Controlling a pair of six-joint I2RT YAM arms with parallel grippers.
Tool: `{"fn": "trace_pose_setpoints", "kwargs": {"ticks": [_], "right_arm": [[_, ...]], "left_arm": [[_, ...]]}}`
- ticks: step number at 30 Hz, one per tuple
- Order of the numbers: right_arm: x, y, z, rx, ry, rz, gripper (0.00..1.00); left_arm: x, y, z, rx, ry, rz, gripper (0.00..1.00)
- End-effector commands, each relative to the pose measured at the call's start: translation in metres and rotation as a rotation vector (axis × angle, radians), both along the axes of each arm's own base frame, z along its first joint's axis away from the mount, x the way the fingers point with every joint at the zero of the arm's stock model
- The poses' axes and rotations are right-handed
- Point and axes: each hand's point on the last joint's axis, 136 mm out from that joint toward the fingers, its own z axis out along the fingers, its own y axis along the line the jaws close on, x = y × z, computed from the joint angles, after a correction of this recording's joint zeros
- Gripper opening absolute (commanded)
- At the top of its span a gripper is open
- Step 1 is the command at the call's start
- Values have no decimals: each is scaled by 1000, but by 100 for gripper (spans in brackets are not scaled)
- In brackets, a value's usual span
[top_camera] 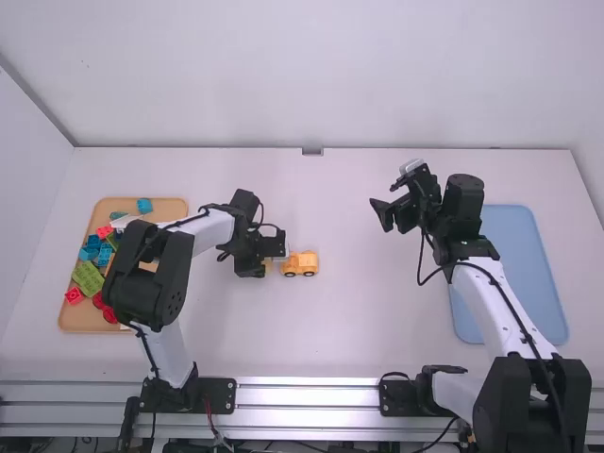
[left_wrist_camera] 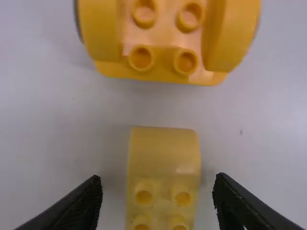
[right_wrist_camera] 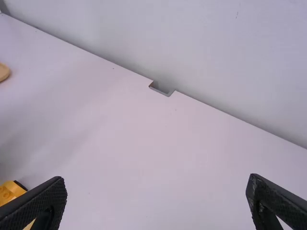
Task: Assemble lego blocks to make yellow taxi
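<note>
Small yellow block: it lies on the white table (top_camera: 330,330) between the spread fingers of the left gripper (left_wrist_camera: 159,184), with a gap on either side. It has a smooth curved end and studs; I put it at (left_wrist_camera: 164,153) in the left wrist view.
Yellow car body: it sits just beside that block, apart from it, wheels down, (top_camera: 300,262) in the high view, studs facing up.
Right gripper: its fingers stand wide apart (right_wrist_camera: 156,184), up over the table and well away from the pieces.
Wooden tray: full of coloured blocks (top_camera: 87,276), off by the left arm (top_camera: 170,209).
Block's feel: light, stiff plastic, I'd say, hard to break, but slick on its curved end.
Best hold: low on the two straight sides, square on, leaving the studs free; a pinch on the curve could let it slip or tip.
Car body's feel: also light and rigid, though the wheels may let it roll, so it probably wants steadying by its sides when the block is pressed on.
</note>
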Motion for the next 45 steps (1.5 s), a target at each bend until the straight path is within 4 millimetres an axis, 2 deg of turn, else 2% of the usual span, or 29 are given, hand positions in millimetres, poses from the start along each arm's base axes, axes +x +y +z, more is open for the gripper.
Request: {"fn": "trace_pose_setpoints", "kwargs": {"ticks": [1,6,10,12,15,17,20,21,24,27,28,29,30,32,34,37,39,41,45], "right_arm": [[-3,0,1,6,-3,1,98],[-3,0,1,6,-4,1,98],[-2,0,2,6,-7,1,98],[-2,0,2,6,-10,1,98],[-1,0,5,7,-22,1,98],[0,0,7,7,-33,1,98],[2,0,10,7,-48,1,98],[3,0,11,6,-57,1,98],[3,0,13,7,-65,1,98],[5,0,15,6,-77,1,98],[5,0,16,7,-80,1,98],[5,0,16,7,-81,1,98],[5,0,16,7,-81,1,98],[5,-1,15,6,-79,-2,98],[6,-4,15,6,-78,-9,98],[6,-6,16,6,-81,-13,98],[6,-5,16,6,-82,-11,98],[6,-6,15,6,-79,-13,98],[6,-5,15,6,-77,-12,98]], "left_arm": [[-6,-2,-6,-6,19,4,49],[-8,-1,-8,-6,25,7,31],[-14,-1,-8,-10,52,10,21],[-14,-4,-7,-21,57,26,20],[-5,-9,-5,-65,64,174,2],[5,-13,-3,-96,73,325,2],[24,-7,-3,-91,39,537,2],[33,-3,-3,-91,34,683,2],[46,10,-2,-72,-1,889,2],[59,24,0,-93,-18,1235,3],[61,30,0,-107,-13,1397,2],[62,34,0,-126,-4,1537,2],[62,35,0,-132,-1,1581,2],[61,39,0,-186,47,1842,8],[62,35,0,-229,75,1934,2],[66,25,2,-331,187,2096,2],[60,13,2,-389,345,2288,2],[43,11,-3,-361,495,2552,3],[35,12,-5,-344,548,2716,4]]}}
